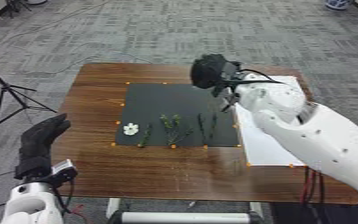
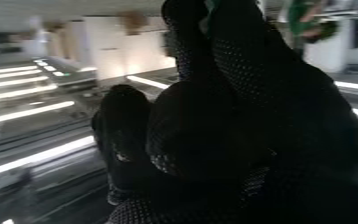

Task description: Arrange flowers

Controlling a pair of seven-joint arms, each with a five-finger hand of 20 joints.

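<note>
The right hand (image 1: 209, 71) is above the far right part of a dark mat (image 1: 158, 100). In the right wrist view, the right hand (image 2: 238, 115) has a thin green sliver (image 2: 213, 7) at its far end; whether it is held is unclear. A green and reddish-brown thing (image 2: 307, 21) is beyond the glove, too blurred to identify. Near the mat's front edge lie a white flower (image 1: 131, 129), a short green stem (image 1: 145, 136), a branching green sprig (image 1: 172, 128) and slender dark-green stems (image 1: 201, 126). The left hand (image 1: 42, 136) is partly closed beside the table's left edge, fingers bent.
A white sheet (image 1: 269, 142) covers the right side of the wooden table (image 1: 140, 170), under the right arm. Small orange markers are around the mat. A black tripod (image 1: 7, 90) stands on the floor at the left.
</note>
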